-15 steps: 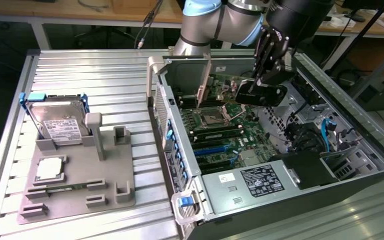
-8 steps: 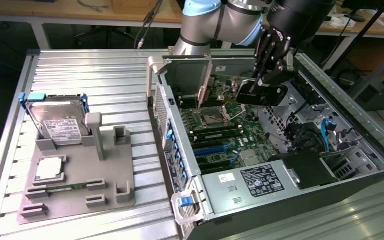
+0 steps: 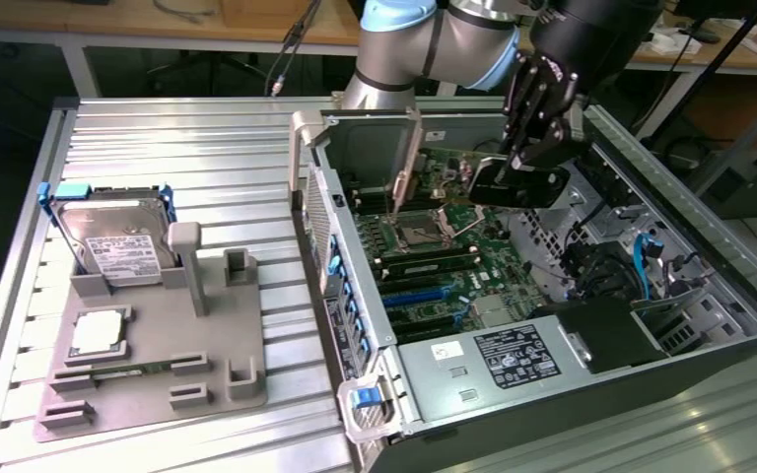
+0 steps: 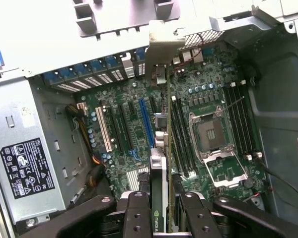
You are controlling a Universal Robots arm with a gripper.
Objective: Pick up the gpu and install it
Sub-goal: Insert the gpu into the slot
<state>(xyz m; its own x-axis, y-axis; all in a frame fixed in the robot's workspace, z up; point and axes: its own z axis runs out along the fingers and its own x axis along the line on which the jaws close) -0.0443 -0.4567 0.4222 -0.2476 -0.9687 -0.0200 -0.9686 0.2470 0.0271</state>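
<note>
The gpu shows edge-on in the wrist view as a black card with a thin green board edge and a silver end bracket. My gripper is shut on it, one black finger on each face. In the exterior view the gripper reaches down into the open computer case. It holds the gpu upright over the motherboard, with the gpu's bracket toward the case's back wall. The card hangs over the board between the blue expansion slot and the memory slots. Whether its edge touches a slot I cannot tell.
Inside the case are the open CPU socket, a labelled power supply and expansion-slot covers with blue clips. At the exterior view's left, a grey fixture on the slatted metal table holds a silver hard drive.
</note>
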